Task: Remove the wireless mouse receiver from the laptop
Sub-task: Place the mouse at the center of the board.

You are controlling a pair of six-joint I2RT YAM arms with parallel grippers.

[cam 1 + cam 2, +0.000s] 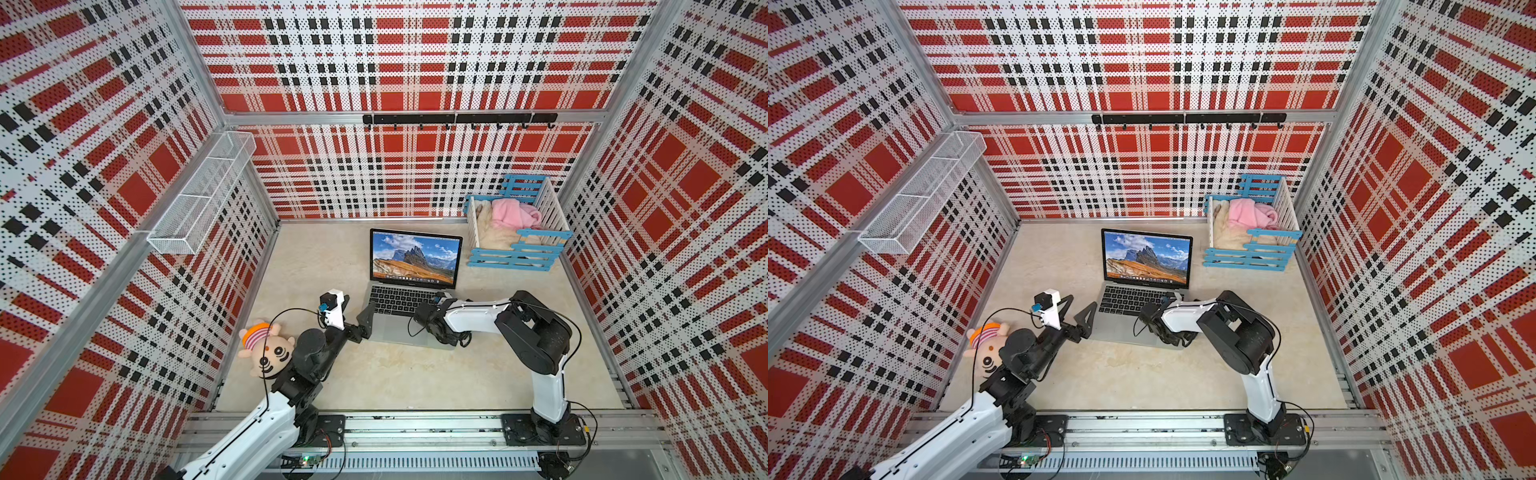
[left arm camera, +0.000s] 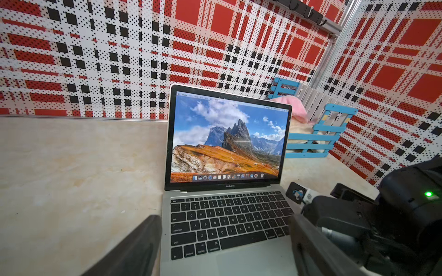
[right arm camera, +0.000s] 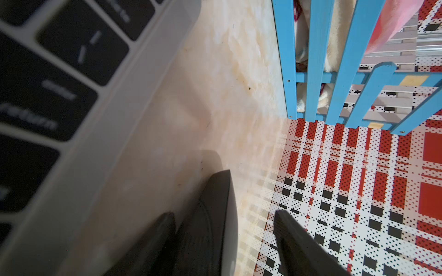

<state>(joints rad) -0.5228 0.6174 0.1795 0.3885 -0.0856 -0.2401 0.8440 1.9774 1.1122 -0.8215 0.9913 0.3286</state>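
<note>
Sitting open on the table (image 1: 395,378), back of centre: laptop (image 1: 409,293) (image 1: 1142,291), screen lit with the mountain wallpaper, keyboard toward the arms.

Parked just beside its front-left corner: left gripper (image 1: 358,305) (image 1: 1079,307), jaws spread wide, holding nothing. From the left wrist view (image 2: 224,219), keyboard framed between the two fingers (image 2: 138,246). Contact with the laptop's left edge: cannot tell.

Hanging low along the laptop's right edge (image 3: 134,100), by the return key: right gripper (image 3: 224,213), fingers apart, table and plaid wall showing through the gap. Resting against one finger (image 3: 165,234) and clear of the other: dark glossy rounded piece (image 3: 215,203), not clamped, identity unclear. In both top views, jaws hidden under the right arm (image 1: 478,316) (image 1: 1187,316), which crosses the laptop's front-right corner.

Wireless mouse receiver: too small or hidden, cannot tell where.

Room for moving:
- Wide bare table left of the laptop, up to the left wall.
- Large bare patch in front, between the two arm bases.
- Tighter strip on the right, bounded by the right wall and the blue slatted crate (image 1: 515,255) (image 1: 1250,253) (image 3: 311,71) with pink blanket (image 1: 515,214) in the back-right corner.
- Crate only a small gap from the laptop's lid edge.
- Plush toy (image 1: 266,351) against the left wall, behind the left arm's elbow.
</note>
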